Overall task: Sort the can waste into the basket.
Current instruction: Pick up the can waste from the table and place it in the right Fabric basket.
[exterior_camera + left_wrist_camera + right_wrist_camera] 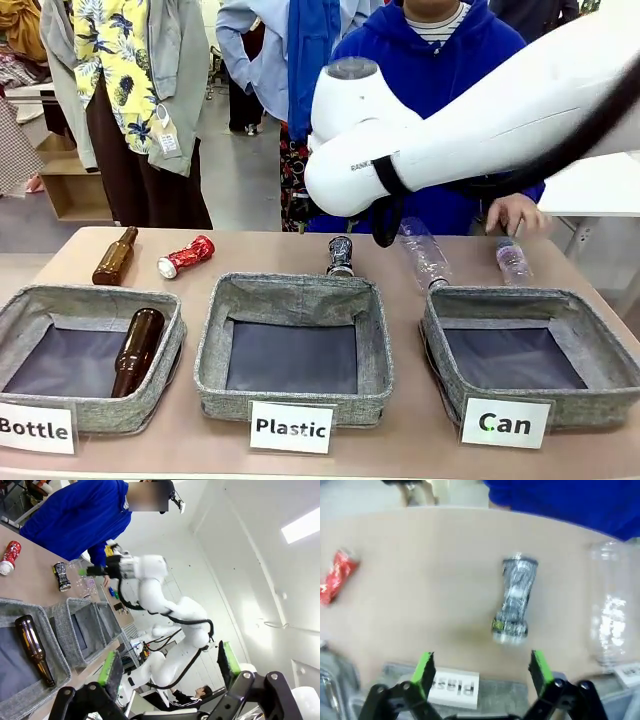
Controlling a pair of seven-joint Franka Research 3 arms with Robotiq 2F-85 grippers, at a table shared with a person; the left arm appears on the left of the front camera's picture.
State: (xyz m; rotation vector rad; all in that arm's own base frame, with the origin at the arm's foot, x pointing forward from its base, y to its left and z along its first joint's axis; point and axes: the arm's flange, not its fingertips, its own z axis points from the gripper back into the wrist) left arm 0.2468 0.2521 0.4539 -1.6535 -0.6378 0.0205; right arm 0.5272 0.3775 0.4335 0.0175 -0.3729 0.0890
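A black can with silver-white markings (340,256) lies on the table behind the middle basket. A shiny red crushed can (186,256) lies to its left. In the right wrist view my right gripper (481,672) hangs open above the table, and the black can (515,600) lies just ahead of its green pads (538,667), apart from them. The red can (337,575) is far off to the side. The grey basket (590,408) with the "Can" card stands at the front right with nothing in it. My left gripper (170,665) is open, raised high, holding nothing.
Baskets labelled "Plastic" (293,290) and "Bottle" (160,380) stand in the middle and at the left. One brown bottle (137,350) lies in the left basket, another (114,256) behind it. Two clear plastic bottles (424,252) (511,260) lie by the person's hand (515,213).
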